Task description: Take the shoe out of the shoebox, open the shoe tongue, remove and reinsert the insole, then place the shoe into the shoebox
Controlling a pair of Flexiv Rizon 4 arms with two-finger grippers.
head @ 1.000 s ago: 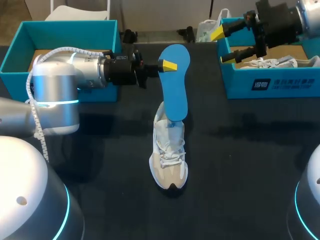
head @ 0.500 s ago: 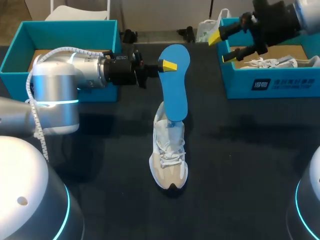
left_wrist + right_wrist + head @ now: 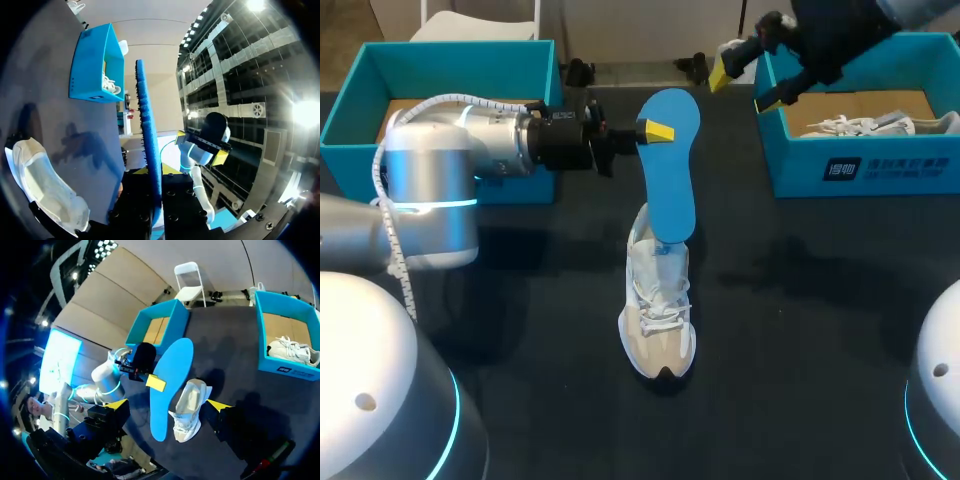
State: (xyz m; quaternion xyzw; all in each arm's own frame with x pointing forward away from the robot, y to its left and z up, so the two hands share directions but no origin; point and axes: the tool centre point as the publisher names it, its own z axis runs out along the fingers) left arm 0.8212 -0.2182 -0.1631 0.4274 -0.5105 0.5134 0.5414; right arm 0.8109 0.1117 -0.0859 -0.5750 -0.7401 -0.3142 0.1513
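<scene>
Right now: the left claw (image 3: 658, 131) is clamped on the side edge of the blue insole (image 3: 672, 190) near its far end, and the insole is held roughly level.
Insole's near end: in the air well above the white shoe (image 3: 658, 320).
Shoe: lies in the middle of the desk (image 3: 800, 330), toe toward the robot, with no claw on it.
Right claw (image 3: 744, 88): spread wide and empty, in the air just beside the left wall of the right shoebox (image 3: 860, 165), which holds a second shoe (image 3: 865, 125).
Risk, slip: a grip on one edge of a long, bendy insole may let it buckle or twist free if it is pressed down.
Risk, shoe: unheld, it would likely slide or tip under that push.
Risk, right arm: a careless swing could clip the box wall.
Room: bare desk lies on both sides of the shoe and ahead of its toe. The left shoebox (image 3: 460, 55) crowds the left arm from behind.
</scene>
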